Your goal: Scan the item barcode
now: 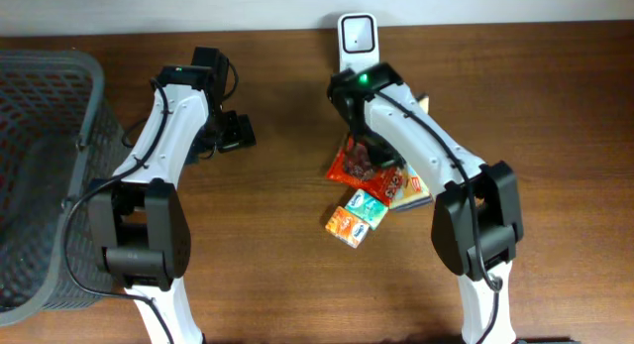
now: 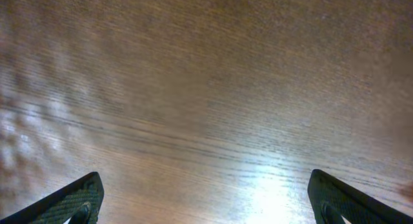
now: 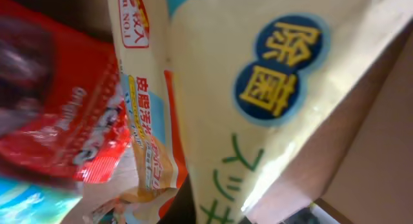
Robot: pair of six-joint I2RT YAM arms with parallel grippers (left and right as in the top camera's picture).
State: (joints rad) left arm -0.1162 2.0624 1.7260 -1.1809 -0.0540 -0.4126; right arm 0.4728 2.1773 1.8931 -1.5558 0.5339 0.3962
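Our right claw [image 1: 363,151], closed seemingly on the pale yellow printed packet [image 3: 213,69], sits just before the white scanner [image 1: 356,37] at the brown wooden worktop's [image 1: 555,106] back edge.

- the right gripper [image 1: 364,154] sits under its own wrist from overhead; neither view shows its fingertips, so what the closed jaws pinch I cannot tell
- the cream packet [image 3: 271,88] runs off the right wrist view at top, right and bottom
- the red packet [image 3: 58,121] beside it is blurred; its print reads "Original"
- the left gripper [image 2: 206,208] shows only its fingers [image 2: 77,199], cut by the bottom edge
- the mesh basket [image 1: 94,96] runs off the left edge
- the small boxes [image 1: 355,220] carry print too small to read
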